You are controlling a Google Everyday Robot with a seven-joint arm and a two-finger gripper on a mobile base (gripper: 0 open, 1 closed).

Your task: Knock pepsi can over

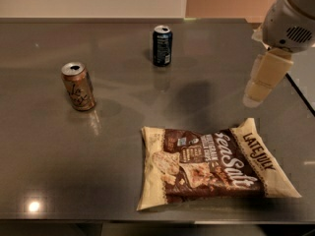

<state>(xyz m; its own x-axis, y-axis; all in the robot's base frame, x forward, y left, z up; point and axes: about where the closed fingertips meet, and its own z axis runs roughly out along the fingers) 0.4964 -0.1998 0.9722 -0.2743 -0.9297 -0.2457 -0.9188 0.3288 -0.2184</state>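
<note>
- The desk is a dark grey, glossy slab that fills almost the whole view. Its far edge runs below a pale wall, and its right edge slants down towards the near right corner. A small bright glint of light sits close to the near left corner.
- The chip bag lies flat by the near edge, in the right half of the desk. It is cream and brown and printed with "Sea Salt" and "Late July". Its right tip points towards the near right corner.
- The robot arm comes in at the far right corner as a rounded white housing with a small vent grille.
- The gripper hangs from that housing as a cream-coloured piece. It angles down and leftwards, above the desk just inside the right edge, about midway along it. It holds nothing and touches nothing. How far open it is cannot be told from this view. It is well apart from both cans, and the chip bag lies below it, nearer the near edge.
- The copper-orange can stands upright in the left half of the desk, about midway between the far and near edges. Its top is opened and there is script lettering on its side.
- The pepsi can stands upright near the far edge, about halfway along it. It is dark navy with a silver top, alone, with bare desk all around it.
</note>
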